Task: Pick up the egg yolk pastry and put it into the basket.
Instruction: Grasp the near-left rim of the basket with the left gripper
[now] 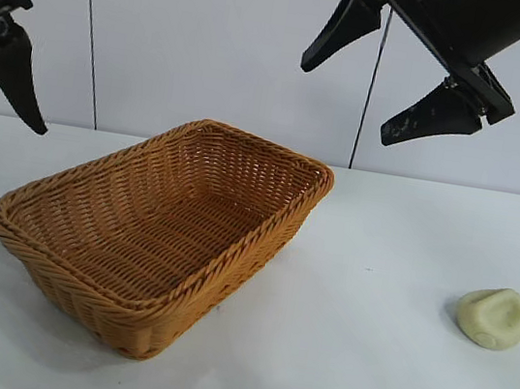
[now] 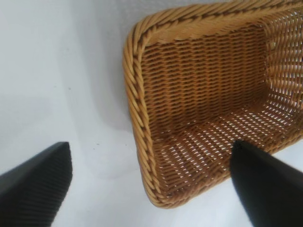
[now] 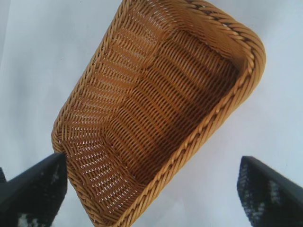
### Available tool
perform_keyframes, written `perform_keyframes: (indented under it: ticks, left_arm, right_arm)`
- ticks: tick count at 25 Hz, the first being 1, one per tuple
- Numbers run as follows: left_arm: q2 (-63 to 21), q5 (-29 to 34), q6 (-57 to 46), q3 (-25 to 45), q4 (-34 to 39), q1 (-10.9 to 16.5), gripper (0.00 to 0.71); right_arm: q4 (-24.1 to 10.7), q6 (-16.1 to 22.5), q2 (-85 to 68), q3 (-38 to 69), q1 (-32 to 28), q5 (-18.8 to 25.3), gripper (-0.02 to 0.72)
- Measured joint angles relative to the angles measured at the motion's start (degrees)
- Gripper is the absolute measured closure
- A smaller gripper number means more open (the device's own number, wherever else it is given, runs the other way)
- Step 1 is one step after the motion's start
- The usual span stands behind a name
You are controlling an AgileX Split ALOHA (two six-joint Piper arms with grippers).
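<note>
The egg yolk pastry lies untouched on the table at lower right, well apart from the empty basket, while the right gripper at top and the left gripper at upper left both hang spread wide, ready to grasp.

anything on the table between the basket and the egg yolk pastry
Nothing: in the exterior view only bare white table lies between the basket and the egg yolk pastry.
</note>
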Motion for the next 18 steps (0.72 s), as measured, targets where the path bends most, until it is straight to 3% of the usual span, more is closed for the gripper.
perform_keyframes:
  ticks: [9,13,18]
  left_arm:
    - [14.2,-6.1,-0.5,-1.4,0.1,0.0,0.063]
    - [20.5,-11.5,-0.6,-1.4,-0.2,0.0,0.063]
    - [24.6,-15.7,-0.6,-1.4,-1.6,0.0,0.063]
  right_arm:
    - [0.1,0.0,0.0,0.0,0.0,0.0,0.008]
    - [0.2,0.0,0.0,0.0,0.0,-0.1,0.008]
    - [0.2,0.0,0.0,0.0,0.0,-0.1,0.008]
